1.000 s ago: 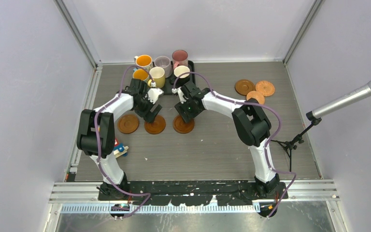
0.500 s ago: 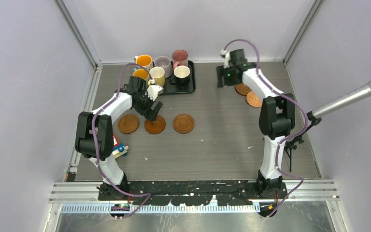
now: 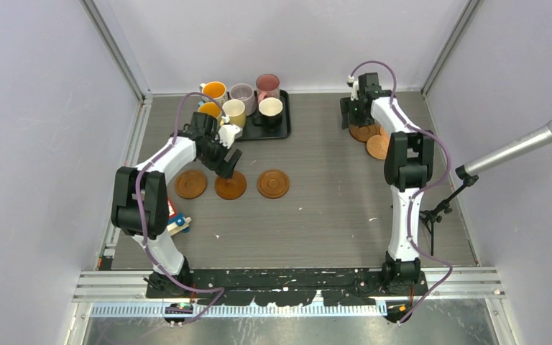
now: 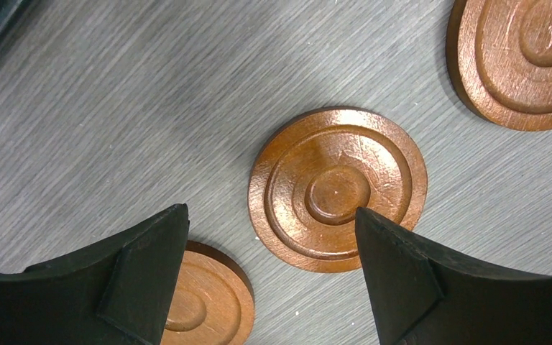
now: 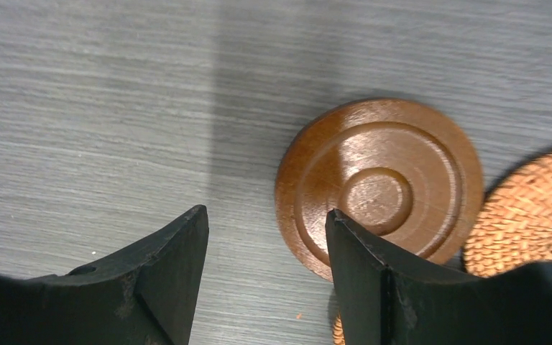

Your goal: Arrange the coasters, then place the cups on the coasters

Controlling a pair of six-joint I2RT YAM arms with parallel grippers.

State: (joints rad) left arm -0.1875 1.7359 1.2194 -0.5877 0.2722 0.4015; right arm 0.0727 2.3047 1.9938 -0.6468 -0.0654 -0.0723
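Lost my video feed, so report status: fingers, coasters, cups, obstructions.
Left fingers open over middle coaster of row. Right fingers open by far-right coaster. Cups bunched at back, none on coasters. Nothing in the way.

Grey wood-grain table (image 3: 316,215). Left of centre, three ringed discs lie in a row, apart from one another: left coaster (image 3: 190,184), middle coaster (image 3: 233,191), right coaster (image 3: 273,183). Black tray (image 3: 282,134) sits at the far edge. Far right: a ringed coaster (image 5: 381,187) just beside a woven disc (image 5: 525,215). Small coloured object (image 3: 177,221) lies at the left edge, kind unclear.
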